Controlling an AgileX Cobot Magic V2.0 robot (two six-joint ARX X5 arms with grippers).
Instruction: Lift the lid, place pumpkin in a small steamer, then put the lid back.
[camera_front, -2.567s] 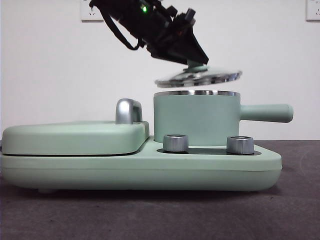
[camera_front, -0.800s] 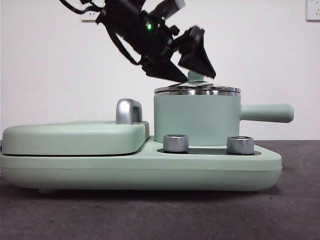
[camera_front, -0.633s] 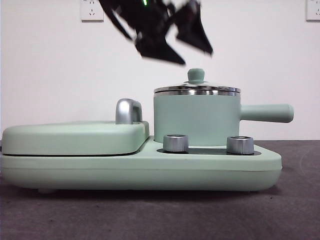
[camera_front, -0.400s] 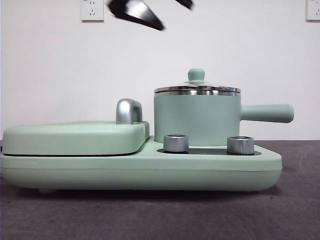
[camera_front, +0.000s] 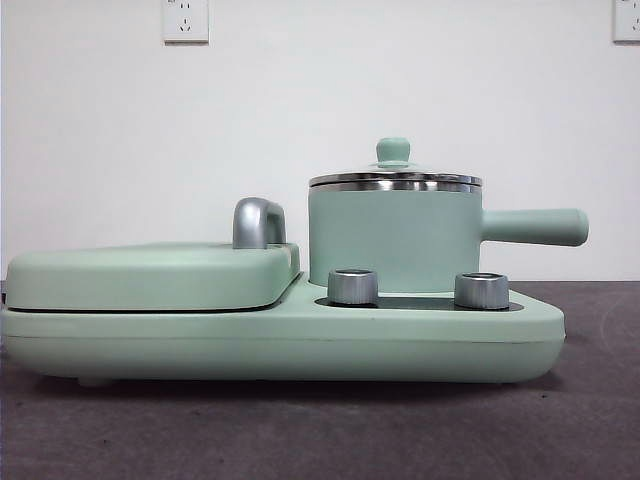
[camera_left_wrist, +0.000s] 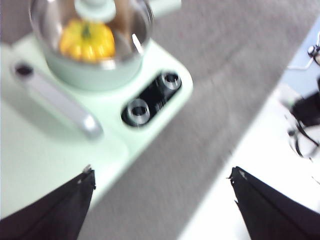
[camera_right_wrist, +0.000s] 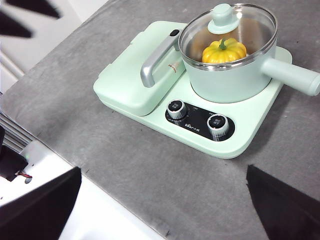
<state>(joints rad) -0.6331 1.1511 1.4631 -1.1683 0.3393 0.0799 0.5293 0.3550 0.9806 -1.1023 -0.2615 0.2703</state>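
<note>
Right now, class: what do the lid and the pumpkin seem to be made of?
Lid: clear glass, apparently, since the pumpkin shows through it; shiny steel-looking rim, matte mint knob, maybe plastic. Pumpkin: glossy yellow-orange, probably plastic.

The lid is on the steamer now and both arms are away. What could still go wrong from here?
Little is left to fail. The lid only rests on the steamer, so a knock to its long side handle might shift it. The steamer stands loose on the base, so a returning arm could push it. The left gripper and right gripper are open and hold nothing, well apart from the steamer. The pumpkin shows inside through the glass.
</note>
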